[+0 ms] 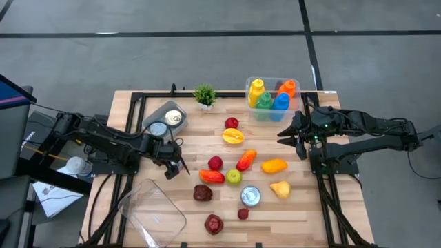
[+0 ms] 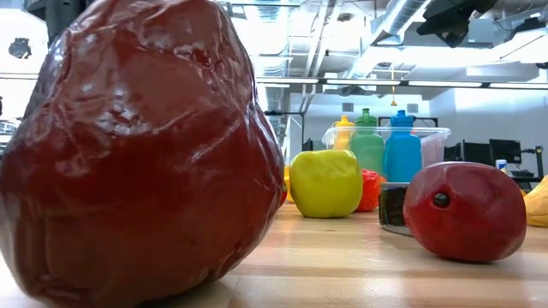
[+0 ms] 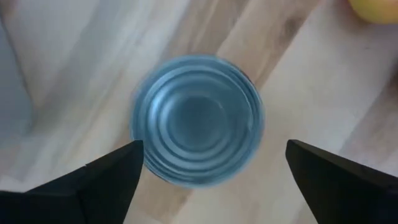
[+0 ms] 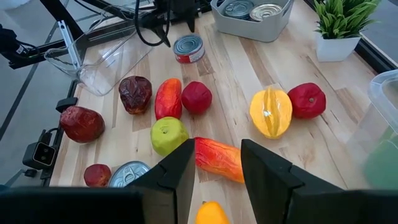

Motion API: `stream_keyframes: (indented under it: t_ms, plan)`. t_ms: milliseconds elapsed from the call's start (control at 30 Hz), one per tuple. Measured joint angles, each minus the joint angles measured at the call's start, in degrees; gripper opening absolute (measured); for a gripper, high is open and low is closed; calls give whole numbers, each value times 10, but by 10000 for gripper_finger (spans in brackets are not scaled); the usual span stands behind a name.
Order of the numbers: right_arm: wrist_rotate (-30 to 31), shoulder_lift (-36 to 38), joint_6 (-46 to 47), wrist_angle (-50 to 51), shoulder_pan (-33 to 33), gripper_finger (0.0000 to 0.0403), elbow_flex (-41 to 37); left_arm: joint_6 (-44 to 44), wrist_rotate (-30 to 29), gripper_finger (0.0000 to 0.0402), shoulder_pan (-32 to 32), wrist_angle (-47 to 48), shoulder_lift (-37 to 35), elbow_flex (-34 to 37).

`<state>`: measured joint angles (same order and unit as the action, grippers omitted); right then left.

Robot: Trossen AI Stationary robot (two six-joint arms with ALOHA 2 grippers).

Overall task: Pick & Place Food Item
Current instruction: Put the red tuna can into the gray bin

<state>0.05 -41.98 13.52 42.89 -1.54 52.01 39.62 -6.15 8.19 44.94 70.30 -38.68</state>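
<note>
Pale wooden planks (image 1: pixel 296 207) carry glossy plastic fruit. From table height, most is hidden behind a wrinkled dark-red fruit (image 2: pixel 137 145). A ridged, round tin can (image 3: pixel 198 121) is framed upright between the wide-spread fingers of the left gripper (image 1: pixel 176 168). Farther off, the right gripper (image 4: pixel 214 168) is seen narrowed and empty above the fruit.

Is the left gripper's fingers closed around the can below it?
No. The left gripper has its fingers spread wide, with the can standing free on the table between them.
</note>
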Motion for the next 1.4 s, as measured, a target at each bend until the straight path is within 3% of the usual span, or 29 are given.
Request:
stream_keyframes:
  t_ms: [233, 567, 900, 1033, 1400]
  plan:
    - [0, 0, 0, 0, 0, 122, 0, -50, -38, 387, -27, -17, 0, 3]
    - [0, 0, 0, 0, 0, 122, 0, -63, 2, 392, -57, -112, -2, 69]
    - [0, 0, -2, 0, 0, 122, 0, -45, 32, 379, -69, -124, -1, 78]
    - [0, 0, -4, 0, 0, 122, 0, -16, 65, 318, -87, -119, 0, 79]
    - [0, 0, -5, 0, 0, 122, 0, -26, 84, 76, -87, -126, -1, 79]
